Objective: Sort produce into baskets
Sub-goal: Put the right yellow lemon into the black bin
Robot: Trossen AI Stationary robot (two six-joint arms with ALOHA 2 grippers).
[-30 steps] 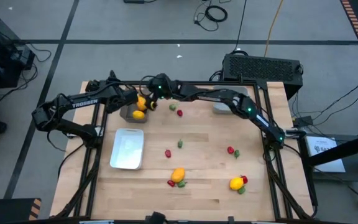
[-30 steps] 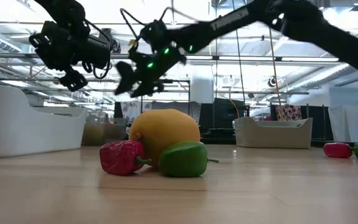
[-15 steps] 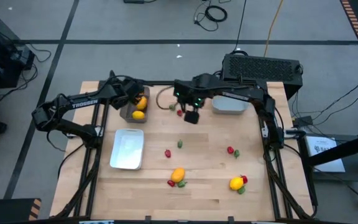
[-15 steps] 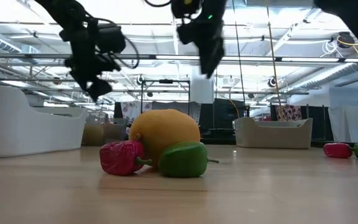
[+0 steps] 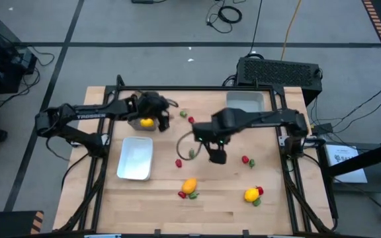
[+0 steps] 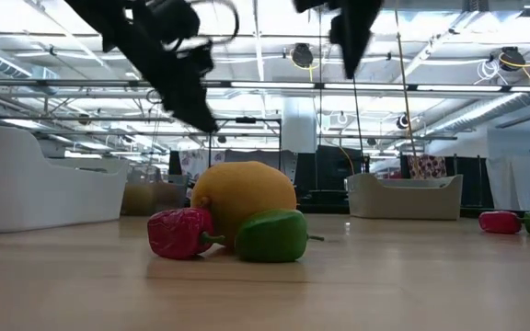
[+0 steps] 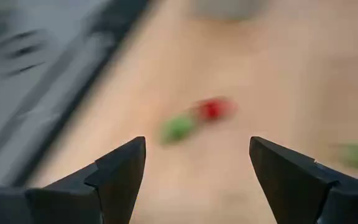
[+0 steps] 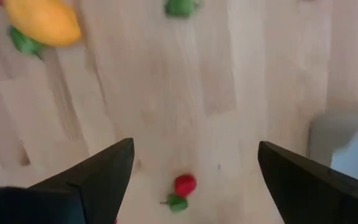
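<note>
Right gripper (image 5: 217, 156): hung above mid-table, fingers spread wide, empty; in the low view only its dark underside showed, cut off by the upper edge.

Left gripper (image 5: 162, 119): beside the grey-brown basket (image 5: 135, 122), fingers parted wide, nothing between them; its wrist view was smeared, a red berry (image 7: 213, 109) and green piece (image 7: 178, 127) barely legible.

Grey-brown basket: largely covered by the left arm; one lemon (image 5: 147, 121) visible inside.

White basket (image 5: 135, 158): left of centre, contents not discernible.

Pale grey bin (image 5: 246, 102): far edge, partly behind the right arm.

Loose produce: lemon (image 5: 189, 186) with red and green pieces touching, near front; orange mango-like fruit likewise; small berries and green pieces scattered mid-table, too small to detail.
</note>
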